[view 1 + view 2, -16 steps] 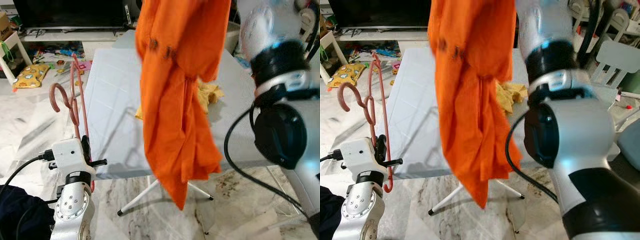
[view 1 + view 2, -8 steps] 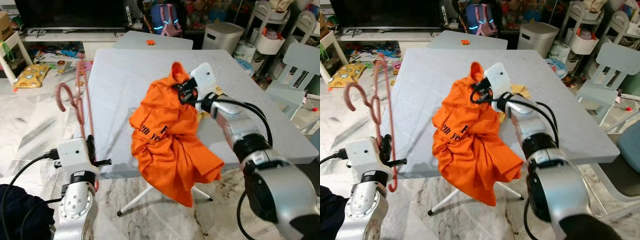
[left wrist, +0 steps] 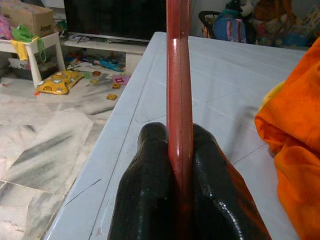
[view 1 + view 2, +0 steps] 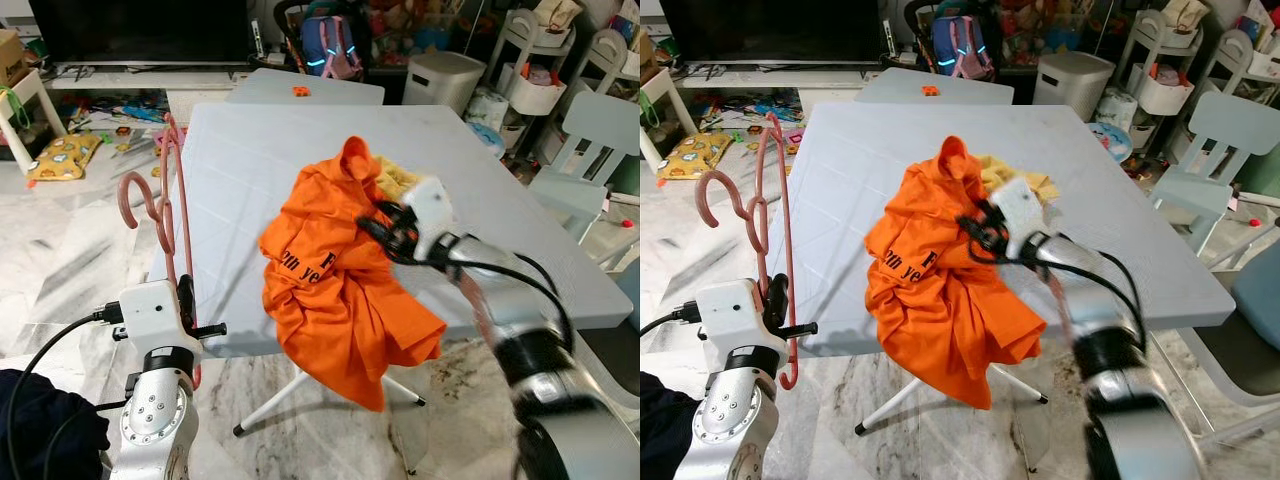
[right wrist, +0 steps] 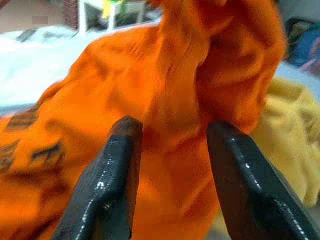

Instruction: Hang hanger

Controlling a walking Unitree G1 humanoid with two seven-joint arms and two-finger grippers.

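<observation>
Upright, pink hanger (image 4: 170,215) clamped in left hand (image 3: 181,165), beside table (image 4: 240,170)

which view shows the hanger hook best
The left eye view: the hanger stands upright in the left tool beside the table, its curled hook clear against the floor. The right eye view shows the same. The left wrist view shows just its shaft clamped between the fingers.
</observation>
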